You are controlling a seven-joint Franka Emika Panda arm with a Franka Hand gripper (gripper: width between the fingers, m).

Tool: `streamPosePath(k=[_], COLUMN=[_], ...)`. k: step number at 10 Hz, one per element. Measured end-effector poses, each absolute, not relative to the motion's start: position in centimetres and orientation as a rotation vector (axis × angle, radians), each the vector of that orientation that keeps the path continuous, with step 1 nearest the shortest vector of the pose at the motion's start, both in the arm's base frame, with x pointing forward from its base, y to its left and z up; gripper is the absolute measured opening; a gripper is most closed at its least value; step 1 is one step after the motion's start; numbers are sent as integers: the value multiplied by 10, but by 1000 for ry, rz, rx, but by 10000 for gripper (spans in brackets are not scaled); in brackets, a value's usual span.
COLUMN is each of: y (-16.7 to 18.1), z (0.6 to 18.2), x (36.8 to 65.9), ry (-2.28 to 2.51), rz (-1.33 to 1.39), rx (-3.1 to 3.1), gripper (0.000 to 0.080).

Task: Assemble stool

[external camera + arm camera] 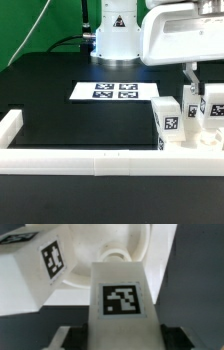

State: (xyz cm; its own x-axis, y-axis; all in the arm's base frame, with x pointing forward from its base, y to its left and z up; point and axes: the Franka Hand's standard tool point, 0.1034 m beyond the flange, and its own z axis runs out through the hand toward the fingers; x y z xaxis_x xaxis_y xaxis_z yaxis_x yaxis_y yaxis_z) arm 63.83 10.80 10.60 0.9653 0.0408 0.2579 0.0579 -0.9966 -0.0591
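Observation:
In the wrist view my gripper (121, 339) is shut on a white stool leg (120, 280) with a square tag, its dark fingers (76, 336) on either side. The leg's far end reaches a round socket in the white seat (125, 253). A second tagged leg (45, 266) stands on the seat just beside it. In the exterior view the gripper (196, 92) hangs over the seat (200, 140) at the right, the held leg (193, 110) below it, to the right of two other tagged legs.
The marker board (118, 91) lies on the black table behind the middle. A long white border rail (90, 160) runs along the front and up the exterior view's left (12, 128). The robot's white base (115, 35) stands at the back.

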Motion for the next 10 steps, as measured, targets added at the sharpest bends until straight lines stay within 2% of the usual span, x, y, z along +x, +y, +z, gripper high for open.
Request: streamPosePath(k=[10], y=[107], z=[97], x=[639], ry=[-76], rz=[-412], rx=[-3050], gripper=[338])
